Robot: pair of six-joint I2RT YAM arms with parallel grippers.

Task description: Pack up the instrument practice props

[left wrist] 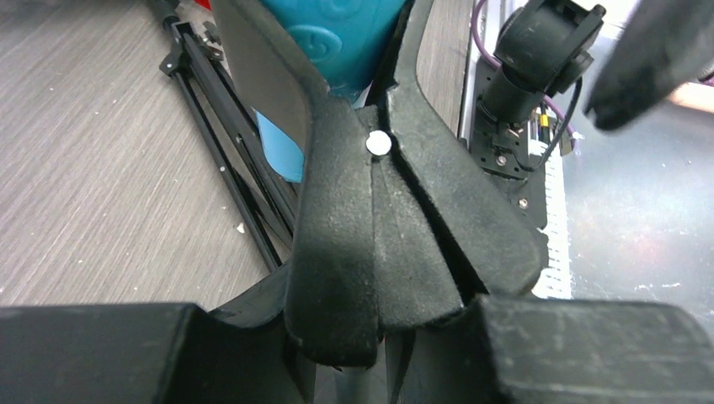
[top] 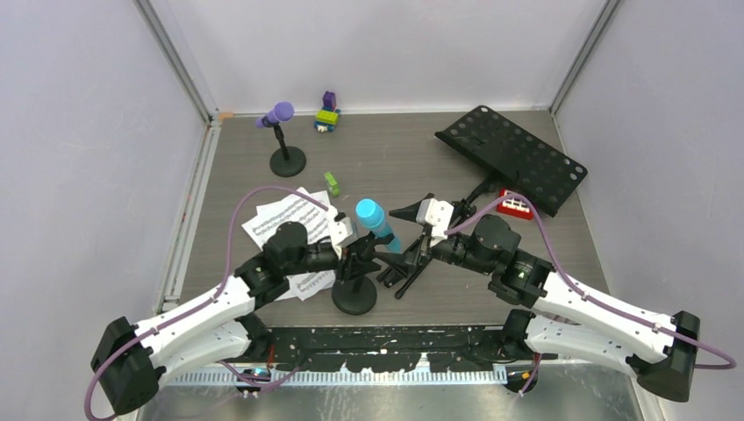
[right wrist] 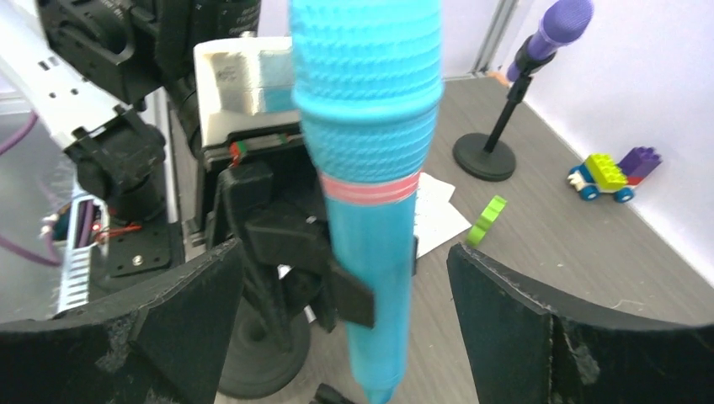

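The cyan microphone (top: pixel 375 219) stands tilted in the clip of a black round-based mic holder (top: pixel 354 296) near the table's front. My left gripper (top: pixel 354 252) is shut on that clip's handles (left wrist: pixel 370 252), with the cyan microphone (left wrist: pixel 337 42) just beyond. My right gripper (top: pixel 414 244) is open, one finger (right wrist: pixel 168 320) on each side of the cyan microphone (right wrist: pixel 370 168), not touching it. The purple microphone (top: pixel 279 114) sits in the second holder (top: pixel 288 161) at the back left. The black perforated music rack (top: pixel 513 158) lies at the right, its tripod legs (top: pixel 411 270) folded by the holder. White sheet-music pages (top: pixel 285 219) lie under my left arm.
A red block with a white grid (top: pixel 516 207) lies by the rack's near edge. Coloured toy bricks (top: pixel 327 114) sit at the back wall and a green brick (top: pixel 332 183) lies mid-table. Walls enclose the table on three sides.
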